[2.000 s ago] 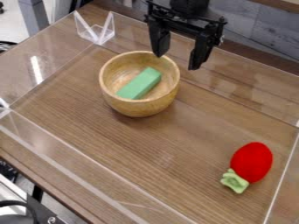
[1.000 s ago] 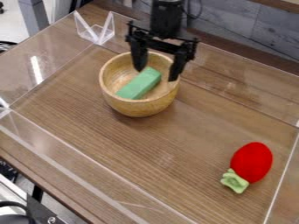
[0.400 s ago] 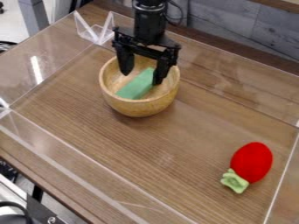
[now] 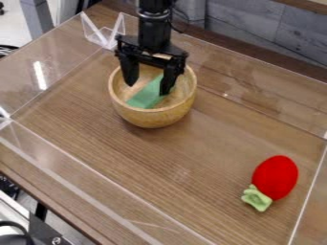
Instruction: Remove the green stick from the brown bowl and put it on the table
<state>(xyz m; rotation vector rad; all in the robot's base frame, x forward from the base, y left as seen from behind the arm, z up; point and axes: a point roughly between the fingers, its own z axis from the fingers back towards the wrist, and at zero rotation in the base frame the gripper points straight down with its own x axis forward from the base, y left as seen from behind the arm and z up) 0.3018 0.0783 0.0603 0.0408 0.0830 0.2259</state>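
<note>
- Your gripper (image 4: 152, 77) points straight down into the brown bowl (image 4: 153, 113), jaws spread wide and grasping nothing.
- The green stick (image 4: 147, 93) lies tilted inside the bowl, between the two fingers.
- The bowl sits on the table (image 4: 141, 172); a red strawberry toy (image 4: 273, 178) lies at 4 o'clock, well apart.
</note>
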